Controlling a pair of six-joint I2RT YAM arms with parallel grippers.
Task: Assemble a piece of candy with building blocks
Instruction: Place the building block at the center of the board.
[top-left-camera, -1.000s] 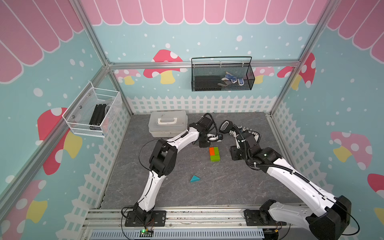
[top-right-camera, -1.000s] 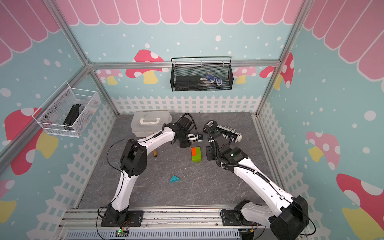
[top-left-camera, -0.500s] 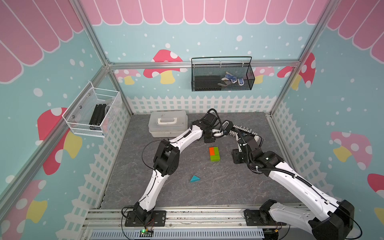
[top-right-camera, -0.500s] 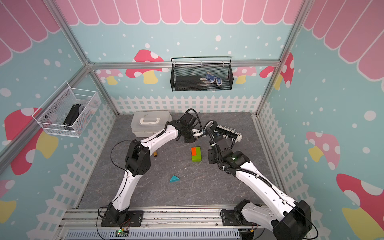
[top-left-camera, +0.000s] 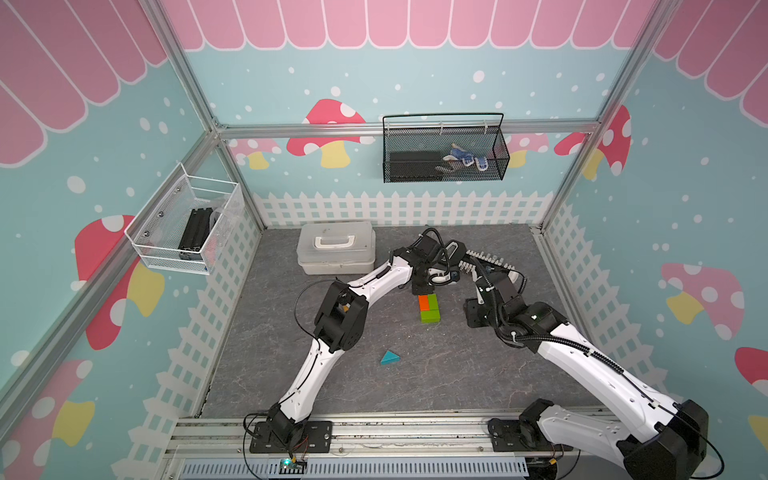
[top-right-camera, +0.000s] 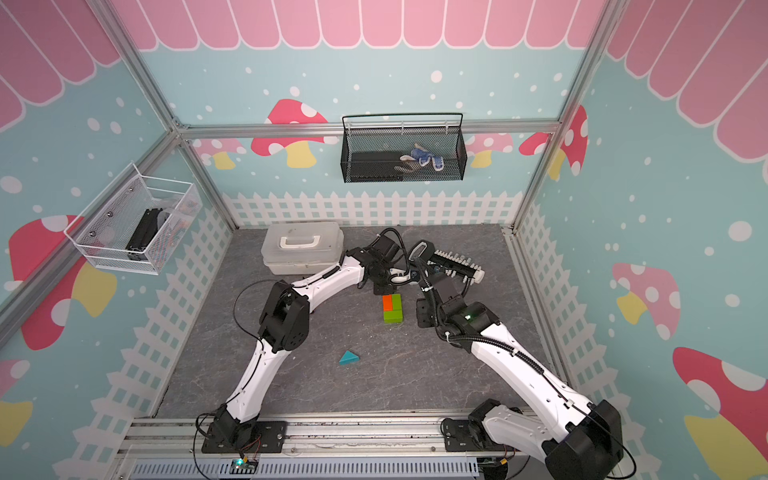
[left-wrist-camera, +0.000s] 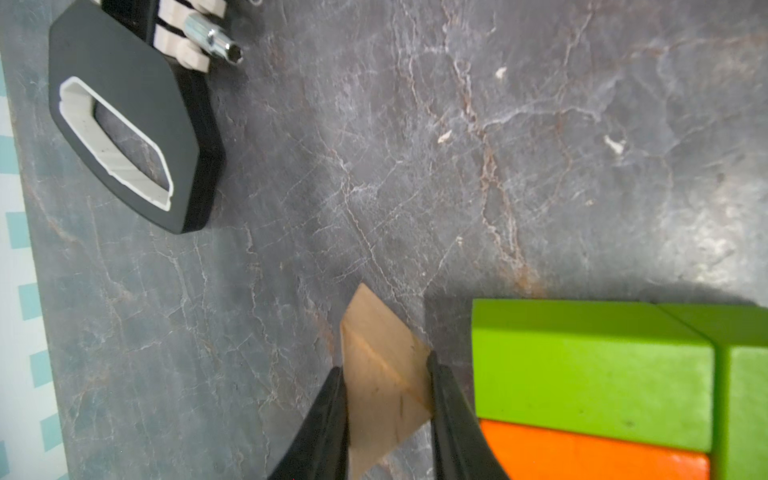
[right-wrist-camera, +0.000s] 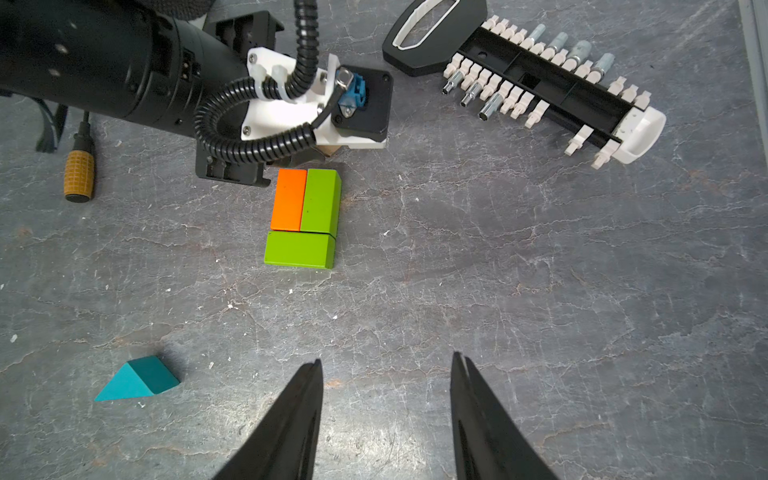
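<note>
Left claw (left-wrist-camera: 385, 361) grips tan prism (left-wrist-camera: 374, 324); right claw (right-wrist-camera: 386, 358) parted, empty. Black basket (top-left-camera: 415, 176): blue-white item (top-left-camera: 463, 156); case (top-left-camera: 336, 249) shut.

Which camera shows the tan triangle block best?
Left wrist view: the tan triangle block is close up, pinched in the left hand. Right wrist view shows only a sliver under that arm; top views hide it.

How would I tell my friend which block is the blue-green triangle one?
Look at the grey table, then find the green-and-orange blocks pushed together in its middle. The teal triangle block lies alone toward the front edge, touching nothing. It is the only teal piece, and the only other triangle, the tan triangle, is pinched in the left tool.
</note>
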